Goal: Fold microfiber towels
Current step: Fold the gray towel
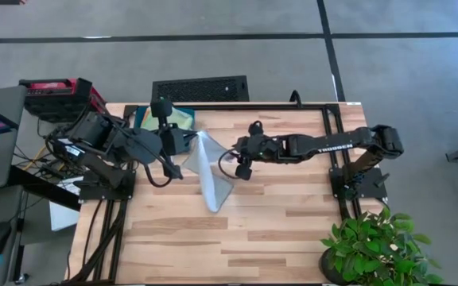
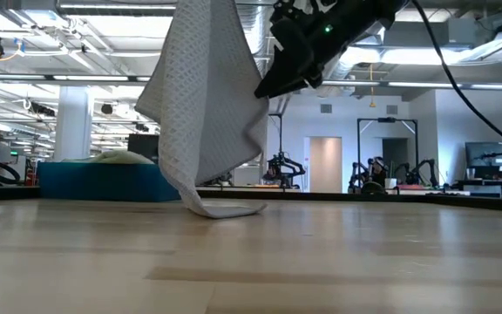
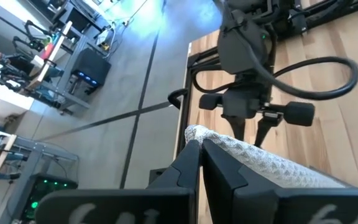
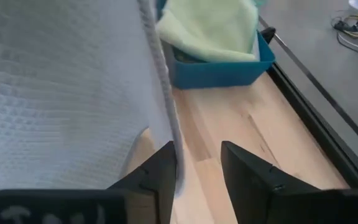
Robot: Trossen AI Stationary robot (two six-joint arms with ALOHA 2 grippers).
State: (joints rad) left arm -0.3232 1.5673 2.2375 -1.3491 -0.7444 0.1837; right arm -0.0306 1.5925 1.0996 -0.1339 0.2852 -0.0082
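Observation:
A pale grey microfiber towel (image 1: 209,171) hangs from my left gripper (image 3: 199,152), which is shut on its top, high above the table's far left. The towel's lower end (image 2: 225,209) rests crumpled on the wood. My right gripper (image 4: 197,171) is open beside the towel's hanging side edge (image 4: 165,118), which runs down past the inner face of one finger. A light green towel (image 4: 210,28) lies in the teal tray (image 4: 229,73) at the far left. My left gripper pinches the grey towel's rolled top edge (image 3: 194,132) between its two shut fingers, which slant downward from the table's left. The towel hangs below them, slack, with its lower end on the table. My right gripper: whether the finger (image 4: 160,177) touches the side edge, I cannot tell.
A potted plant (image 1: 372,246) stands at the table's near right corner. A black grille (image 1: 201,87) lies beyond the far edge, and a red box (image 1: 58,94) and a screen sit off the left side. Bare wood (image 1: 237,246) stretches across the near half.

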